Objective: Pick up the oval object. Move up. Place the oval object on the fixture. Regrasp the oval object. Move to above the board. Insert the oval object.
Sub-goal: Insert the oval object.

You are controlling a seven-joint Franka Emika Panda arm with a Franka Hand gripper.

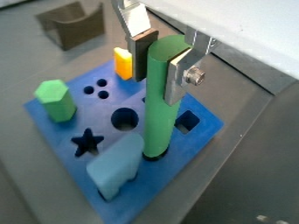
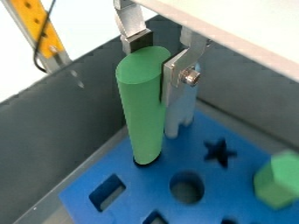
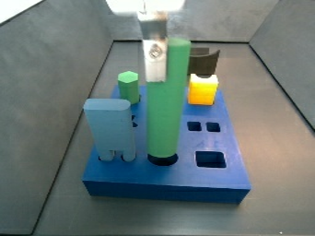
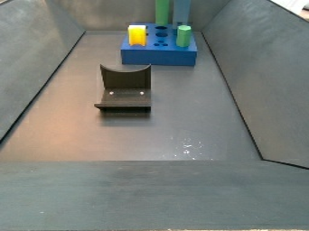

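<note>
Your gripper squeezes the top of the oval object, holding it straight up. That way its bottom end slips into the board's hole.

— What do the surfaces look like?

— The oval object is smooth, matt green, plastic-looking; the board is a matt blue of similar make. The gripper has bright silver metal fingers with dull dark pads.

— And the rest?

— The fixture looks matt dark brown. The floor is grey with a faint sheen — slightly scuffed.
</note>
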